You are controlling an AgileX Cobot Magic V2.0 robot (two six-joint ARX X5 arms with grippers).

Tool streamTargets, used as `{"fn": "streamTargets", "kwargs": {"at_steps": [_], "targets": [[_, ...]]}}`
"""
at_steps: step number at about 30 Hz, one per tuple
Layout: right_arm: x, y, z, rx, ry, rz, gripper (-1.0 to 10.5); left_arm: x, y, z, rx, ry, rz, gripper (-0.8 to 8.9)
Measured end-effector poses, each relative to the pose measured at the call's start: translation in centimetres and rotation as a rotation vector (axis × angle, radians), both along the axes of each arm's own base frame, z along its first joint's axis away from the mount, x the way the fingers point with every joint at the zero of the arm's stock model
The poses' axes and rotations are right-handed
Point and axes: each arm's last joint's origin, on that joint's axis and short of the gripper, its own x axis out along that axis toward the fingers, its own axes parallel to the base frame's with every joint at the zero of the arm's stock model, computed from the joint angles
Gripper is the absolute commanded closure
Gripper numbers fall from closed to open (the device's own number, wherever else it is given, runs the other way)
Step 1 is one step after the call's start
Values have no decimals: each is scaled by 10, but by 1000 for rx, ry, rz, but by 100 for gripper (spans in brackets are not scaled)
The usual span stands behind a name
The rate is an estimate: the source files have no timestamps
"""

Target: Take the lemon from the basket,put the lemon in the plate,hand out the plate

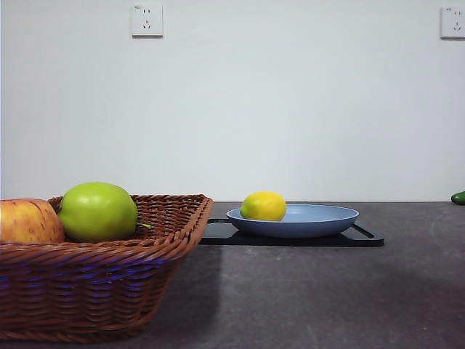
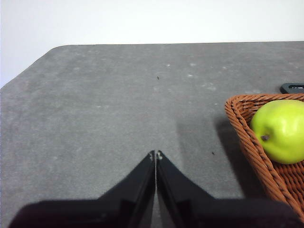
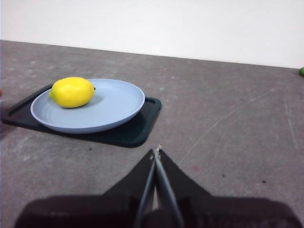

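The lemon (image 1: 264, 206) lies in the plate (image 1: 320, 222) at its nine o'clock edge. Both arms hover low over the table, left gripper (image 2: 156, 154) and right gripper (image 3: 156, 152) pinched closed, holding nothing.

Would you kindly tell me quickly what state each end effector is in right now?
Left end effector: closed, holding nothing, above bare table beside the basket.
Right end effector: closed, holding nothing, short of the plate.

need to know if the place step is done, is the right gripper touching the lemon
Apart. The right wrist view shows the right gripper shut over bare table, with open tabletop between it and the lemon lying in the plate.
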Motion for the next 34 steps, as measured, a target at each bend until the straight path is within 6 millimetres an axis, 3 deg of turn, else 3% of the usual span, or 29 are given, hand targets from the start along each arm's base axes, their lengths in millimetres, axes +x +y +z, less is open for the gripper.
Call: {"fn": "streamTargets", "kwargs": {"at_steps": [34], "targets": [[-1, 0, -5, 63, 44, -10, 943, 0, 0, 0, 0, 0, 0, 805]]}}
